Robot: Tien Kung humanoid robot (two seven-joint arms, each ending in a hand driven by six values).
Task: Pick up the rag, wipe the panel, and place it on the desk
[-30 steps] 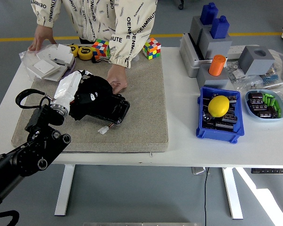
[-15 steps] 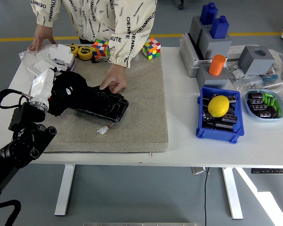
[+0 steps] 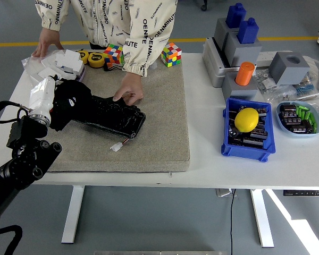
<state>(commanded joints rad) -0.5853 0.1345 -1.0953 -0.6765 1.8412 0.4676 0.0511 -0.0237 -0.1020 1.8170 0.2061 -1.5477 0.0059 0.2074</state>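
My left hand [image 3: 45, 98] sits at the left end of the grey mat [image 3: 159, 133], its white shell over the black rag [image 3: 69, 101]. The rag is bunched dark against the palm and my fingers are closed on it, pressing it onto the left end of the black panel [image 3: 114, 114]. The panel lies slantwise on the mat, running from my hand toward the right and a little nearer. A small white connector [image 3: 116, 147] on a short lead lies just near of its right end.

On the panel's far right edge rests a person's hand [image 3: 128, 93], fingers down on it, holding it in place. The person stands at the far side of the table [image 3: 202, 154]; the other hand [image 3: 45, 42] lies flat on clear bags at the far left corner.

Two colour cubes [image 3: 171, 54] stand at the mat's far edge. Further right, a blue bin [image 3: 247, 133] holds a yellow lemon [image 3: 246, 119], with an orange cylinder [image 3: 244, 73] and grey and blue blocks beyond it.
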